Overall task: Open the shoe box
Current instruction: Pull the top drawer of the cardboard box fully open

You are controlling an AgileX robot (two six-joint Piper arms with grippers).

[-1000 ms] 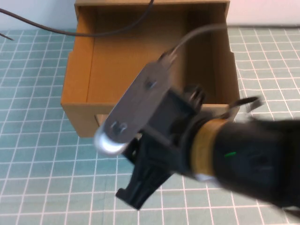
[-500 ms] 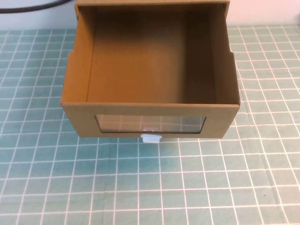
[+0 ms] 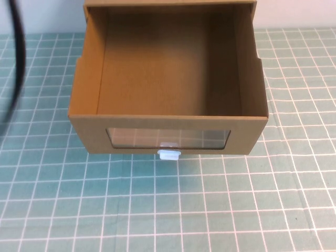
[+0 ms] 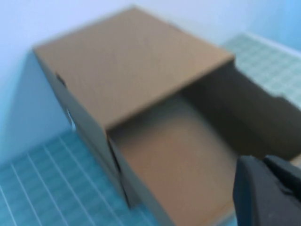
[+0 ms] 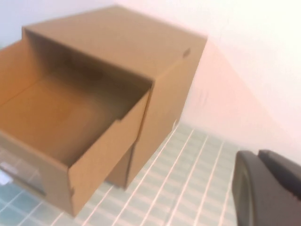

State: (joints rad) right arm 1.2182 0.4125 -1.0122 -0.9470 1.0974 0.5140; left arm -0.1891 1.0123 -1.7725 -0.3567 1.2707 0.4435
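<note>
A: Status on the shoe box [image 5: 117,33]?

B: It's on the tabletop [image 3: 52,199], far side, back end near the wall. The drawer [image 3: 168,68] stands well out toward your side, and the inside is bare. I'd call the task done or close to it.

A: Tools?

B: Neither shows in the high view. The right tool [image 5: 261,174] is pinched fully closed with nothing in it, raised off the box's right side and apart from it. The left tool [image 4: 265,176] hangs raised off the left side, looking down over the drawer. I can't tell whether it's wide or narrow.

A: And if you want more travel?

B: The slide axis runs straight from the wall toward you. The white pull tab [image 3: 169,155] sits dead centre at the bottom of the front panel, under the window [image 3: 168,138]. From either tool it lies inward and down, on the face turned to the robot. I can't say which arm is nearer. The right one would have to spread first.

A: Anything in the way?

B: A dark cable [image 3: 18,63] blurs along the high view's left edge, apart from the box.
</note>
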